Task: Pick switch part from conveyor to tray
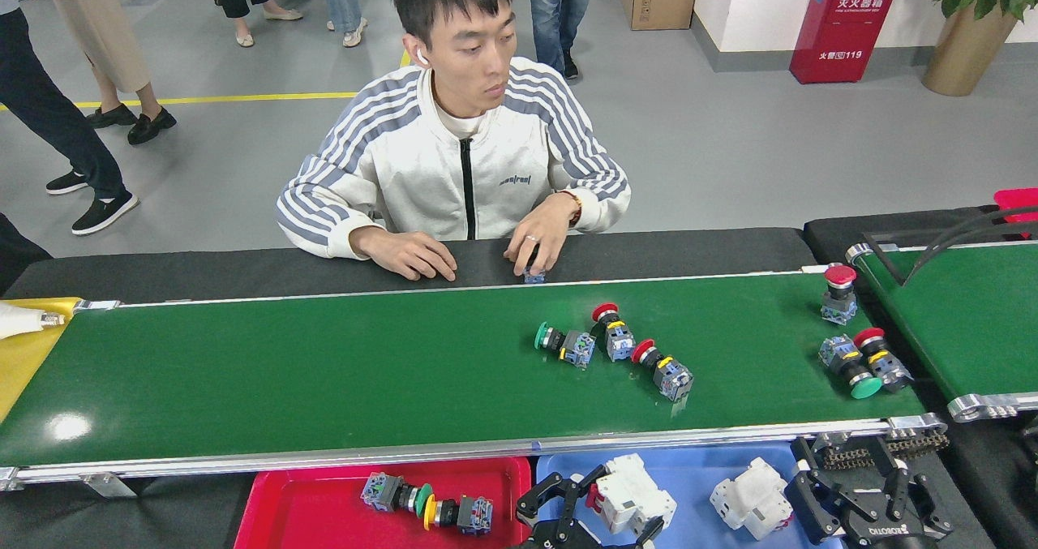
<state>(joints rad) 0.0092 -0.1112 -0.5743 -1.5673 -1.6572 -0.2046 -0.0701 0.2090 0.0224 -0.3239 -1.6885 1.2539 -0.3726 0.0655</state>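
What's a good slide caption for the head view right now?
Left gripper releases a white breaker in the blue tray; six push-button switches wait on the conveyor.

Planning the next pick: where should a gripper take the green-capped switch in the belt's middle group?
Grip the green-capped switch across its narrow black neck, coming from above. It lies on its side, cap pointing left, with a red-capped switch close on its right.

The conveyor [324,371] carries six push-button switches: three in a middle cluster [614,350] and three near the right end [851,342]. The red tray [276,508] holds two more switches [426,504]. The blue tray [697,472] has two white breakers [750,500], one of them being released by a gripper [596,504]. Two grippers show. One person [462,160] sits behind the belt.
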